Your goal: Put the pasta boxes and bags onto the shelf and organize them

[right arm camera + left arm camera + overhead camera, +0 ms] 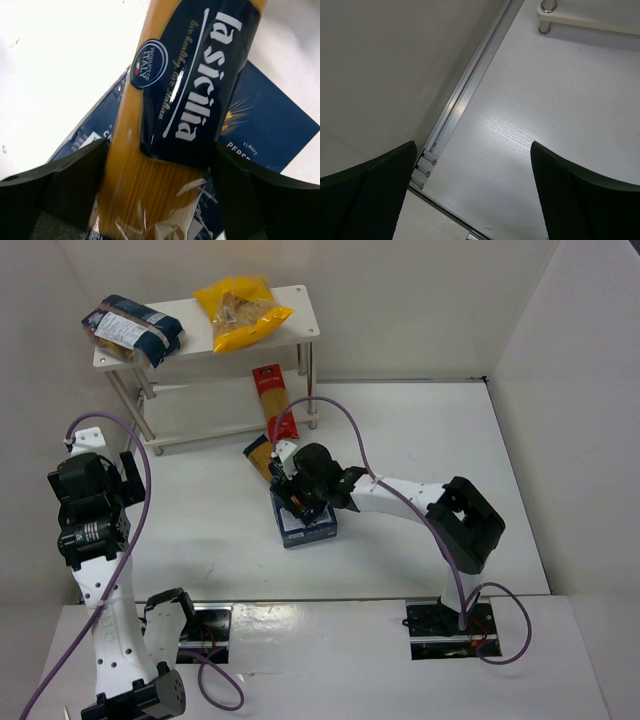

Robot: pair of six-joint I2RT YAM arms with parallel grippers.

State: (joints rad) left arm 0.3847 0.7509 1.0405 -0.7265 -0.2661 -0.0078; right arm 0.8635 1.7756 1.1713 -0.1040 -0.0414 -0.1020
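Note:
My right gripper [298, 488] [160, 192] is closing on the near end of an amber spaghetti pack [261, 456] [165, 125] with a dark blue label. The pack rests on the dark blue box [308, 527] [265, 117], which lies on the table. A red spaghetti pack [274, 400] lies on the shelf's lower board by its right legs. A yellow bag [240, 310] and a dark blue bag [132, 330] lie on the top board of the white shelf [300, 300]. My left gripper [128, 472] [472, 190] is open and empty at the far left.
White enclosure walls stand at the left, back and right. The left wrist view shows the wall's metal rail [465, 95] and one shelf foot [547, 10]. A purple cable [345, 420] arcs over my right arm.

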